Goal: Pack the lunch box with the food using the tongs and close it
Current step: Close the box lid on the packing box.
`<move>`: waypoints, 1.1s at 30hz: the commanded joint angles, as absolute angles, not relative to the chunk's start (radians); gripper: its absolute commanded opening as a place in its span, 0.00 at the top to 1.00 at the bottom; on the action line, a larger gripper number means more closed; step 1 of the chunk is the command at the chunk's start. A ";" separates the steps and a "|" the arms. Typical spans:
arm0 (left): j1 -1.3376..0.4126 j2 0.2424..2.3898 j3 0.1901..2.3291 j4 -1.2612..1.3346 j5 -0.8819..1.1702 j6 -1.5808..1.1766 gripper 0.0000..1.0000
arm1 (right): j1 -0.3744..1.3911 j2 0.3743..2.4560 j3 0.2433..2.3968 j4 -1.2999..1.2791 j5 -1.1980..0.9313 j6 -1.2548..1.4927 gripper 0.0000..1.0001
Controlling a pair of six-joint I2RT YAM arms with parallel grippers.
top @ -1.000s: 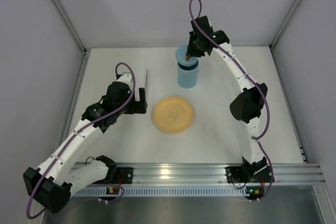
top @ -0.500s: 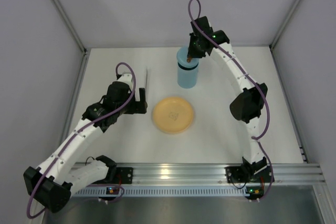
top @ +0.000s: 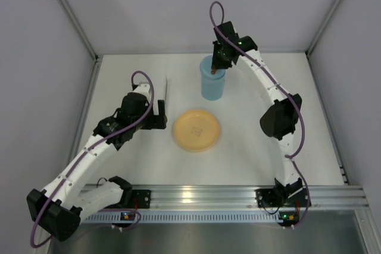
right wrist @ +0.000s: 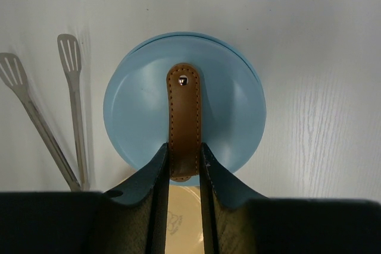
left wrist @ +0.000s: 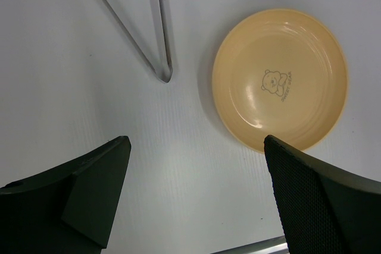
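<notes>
The light-blue lunch box (top: 212, 86) stands upright at the back of the table. A flat light-blue lid (right wrist: 232, 117) covers its top, so the inside and the food are hidden. My right gripper (right wrist: 183, 160) is shut on the lid's brown tab (right wrist: 183, 111), directly above the box (top: 218, 63). The silver tongs (left wrist: 159, 40) lie flat on the table, left of the box (top: 165, 90), and nothing holds them. Just near of the tongs' joined end and left of the plate, my left gripper (left wrist: 195, 147) hangs open with nothing in it (top: 158, 114).
A round yellow-orange plate (top: 196, 130) with a small bear print lies in the middle of the table with nothing on it (left wrist: 280, 78). White walls enclose the table on three sides. An aluminium rail (top: 196, 194) runs along the near edge.
The right gripper, still holding the lid's tab, has moved slightly down. The dark gap seen earlier between lid and box no longer shows. The left arm has stayed still.
</notes>
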State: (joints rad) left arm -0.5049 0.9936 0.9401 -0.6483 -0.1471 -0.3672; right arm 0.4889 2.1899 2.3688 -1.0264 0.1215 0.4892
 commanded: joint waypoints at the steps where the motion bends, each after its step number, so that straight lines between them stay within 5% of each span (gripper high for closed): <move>1: -0.503 0.999 0.939 -0.637 -0.158 -0.360 0.02 | 0.511 2.178 2.368 -1.065 0.126 0.474 1.00; 33: -0.505 1.008 0.939 -0.640 -0.156 -0.364 0.01 | 0.514 2.103 2.401 -1.103 0.138 0.453 1.00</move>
State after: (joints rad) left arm -0.5049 1.0065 0.9401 -0.6514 -0.1471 -0.3672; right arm 0.4911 2.1777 2.3524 -1.0508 0.1230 0.4706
